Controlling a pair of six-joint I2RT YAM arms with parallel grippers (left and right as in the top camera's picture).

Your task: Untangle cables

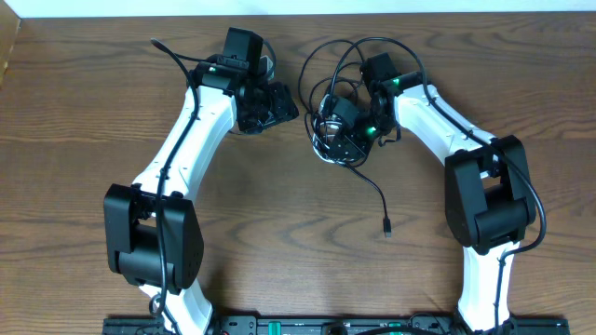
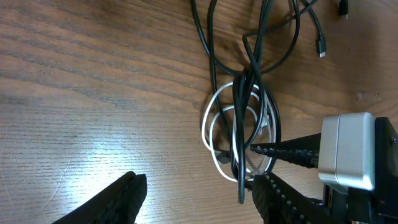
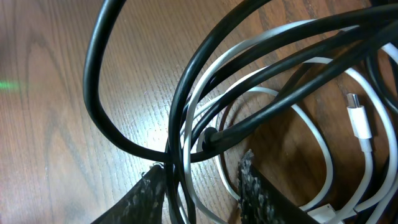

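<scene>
You're looking at a robotics lab setup: a wood-grain desk carries a white-and-black robot arm at frame left and its twin at frame right. Both rise from a black mounting rail along the bottom edge, and green status lights glow on them.

Glossy black cables, one white cable. The bench is brown with dark wood grain. The arms are white with black joints. The right fingers are black and cross-hatched.

Dark wood-grain table, pale strip along its far edge
</scene>
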